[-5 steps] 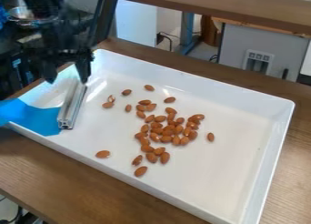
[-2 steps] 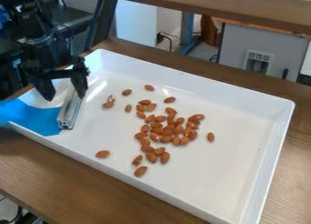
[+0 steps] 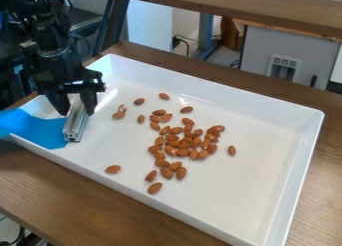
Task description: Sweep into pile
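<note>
A brown wooden table (image 3: 87,195) is supporting a large white rectangular tray (image 3: 220,96), which is standing at a slant across the view. Brown almonds (image 3: 184,144) are lying on the tray floor, most of them crowding together near the middle. One is sitting alone just right of that cluster, another is lying apart at the lower left, and several are scattering toward the upper left. A slotted metal bar (image 3: 75,127) is lying near the tray's left end, beside a blue sheet (image 3: 41,130) that is reaching over the rim.
</note>
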### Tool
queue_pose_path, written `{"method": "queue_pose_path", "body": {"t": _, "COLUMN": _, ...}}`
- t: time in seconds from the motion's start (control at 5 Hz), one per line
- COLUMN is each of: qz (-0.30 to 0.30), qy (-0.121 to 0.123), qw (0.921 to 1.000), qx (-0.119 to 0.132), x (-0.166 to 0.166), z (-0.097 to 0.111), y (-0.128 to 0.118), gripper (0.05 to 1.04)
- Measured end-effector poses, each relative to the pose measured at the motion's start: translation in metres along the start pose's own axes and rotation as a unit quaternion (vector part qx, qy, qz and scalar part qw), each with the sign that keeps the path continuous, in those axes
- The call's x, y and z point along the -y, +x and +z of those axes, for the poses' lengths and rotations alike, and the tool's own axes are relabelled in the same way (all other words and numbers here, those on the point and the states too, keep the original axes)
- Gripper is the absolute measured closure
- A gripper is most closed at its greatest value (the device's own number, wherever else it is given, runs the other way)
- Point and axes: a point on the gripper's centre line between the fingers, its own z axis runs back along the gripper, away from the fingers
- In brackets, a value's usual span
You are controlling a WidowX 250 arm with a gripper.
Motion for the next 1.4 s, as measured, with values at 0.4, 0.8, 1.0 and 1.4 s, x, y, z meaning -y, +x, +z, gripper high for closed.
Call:
{"method": "queue_pose_path", "body": {"t": 0.4, "qz": 0.019, "qy": 0.005, "qw": 0.9998, "qx": -0.001, "x": 0.019, "z": -0.001, "y": 0.000, "gripper": 0.727}}
{"method": "queue_pose_path", "body": {"t": 0.8, "qz": 0.024, "qy": 0.004, "qw": 0.9995, "qx": -0.021, "x": 0.056, "z": -0.005, "y": 0.005, "gripper": 0.727}}
{"method": "queue_pose_path", "body": {"t": 1.0, "qz": 0.016, "qy": 0.011, "qw": 0.9995, "qx": -0.024, "x": 0.076, "z": -0.009, "y": 0.002, "gripper": 0.727}}
{"method": "queue_pose_path", "body": {"t": 1.4, "qz": -0.026, "qy": 0.008, "qw": 0.9994, "qx": -0.019, "x": 0.113, "z": -0.014, "y": -0.012, "gripper": 0.727}}
